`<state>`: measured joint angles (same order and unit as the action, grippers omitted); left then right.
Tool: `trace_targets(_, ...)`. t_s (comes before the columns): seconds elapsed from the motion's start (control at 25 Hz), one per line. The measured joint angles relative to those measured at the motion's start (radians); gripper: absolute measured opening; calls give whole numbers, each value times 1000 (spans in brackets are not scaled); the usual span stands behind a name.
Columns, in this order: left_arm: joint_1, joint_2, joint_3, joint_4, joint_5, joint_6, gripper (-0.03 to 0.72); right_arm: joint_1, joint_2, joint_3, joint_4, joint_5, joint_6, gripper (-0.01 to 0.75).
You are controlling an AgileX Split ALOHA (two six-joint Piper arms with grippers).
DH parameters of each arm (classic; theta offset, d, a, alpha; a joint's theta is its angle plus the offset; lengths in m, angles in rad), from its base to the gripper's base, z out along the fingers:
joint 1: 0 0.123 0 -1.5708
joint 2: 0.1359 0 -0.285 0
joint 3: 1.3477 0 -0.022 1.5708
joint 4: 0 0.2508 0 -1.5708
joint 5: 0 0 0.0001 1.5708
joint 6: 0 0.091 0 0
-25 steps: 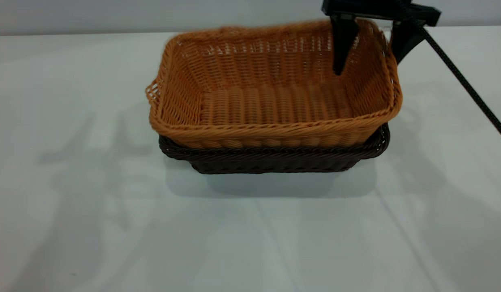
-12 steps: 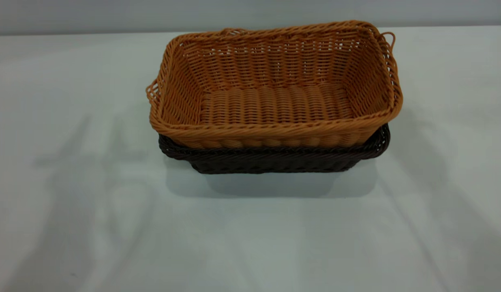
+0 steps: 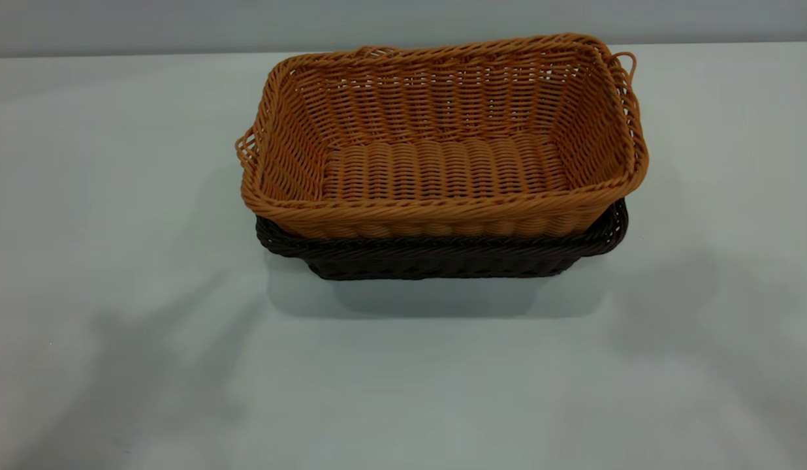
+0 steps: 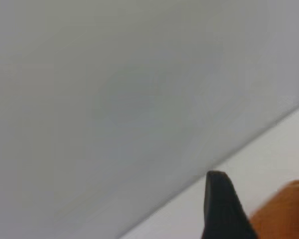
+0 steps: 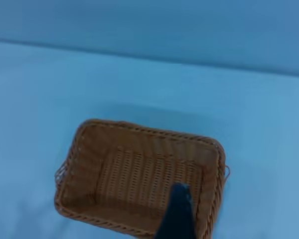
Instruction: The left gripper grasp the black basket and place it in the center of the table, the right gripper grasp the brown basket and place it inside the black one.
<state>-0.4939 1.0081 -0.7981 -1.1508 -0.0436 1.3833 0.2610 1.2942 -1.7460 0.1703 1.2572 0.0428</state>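
now the brown basket [image 3: 443, 137] sits unmoved inside the black basket [image 3: 443, 258].

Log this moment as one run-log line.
brown basket: nested in black basket | table: baskets mid-table | left gripper: off baskets | right gripper: above brown basket

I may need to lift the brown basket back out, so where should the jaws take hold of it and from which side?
Probably the braided rim of the brown basket, at one short end, coming straight down from above. It sits nested in the black basket, whose rim covers its lower walls, so only the top edge stands free. One jaw inside, one outside the sloping wall should pinch it.
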Motion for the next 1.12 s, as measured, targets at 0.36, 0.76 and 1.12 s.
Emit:
trace_targets(0.36,0,-41,0,102,538,-258,363,0,-533,428,-57,13,66,567)
trace_targets(0.76,0,-49,0,998,1152,-1197,363,0,-964,922,-163,-23,186,565)
trace_targets(1.12,0,-185,130,1175,1211,-1496,363,0,-1033,1236,-212,-22,163,565)
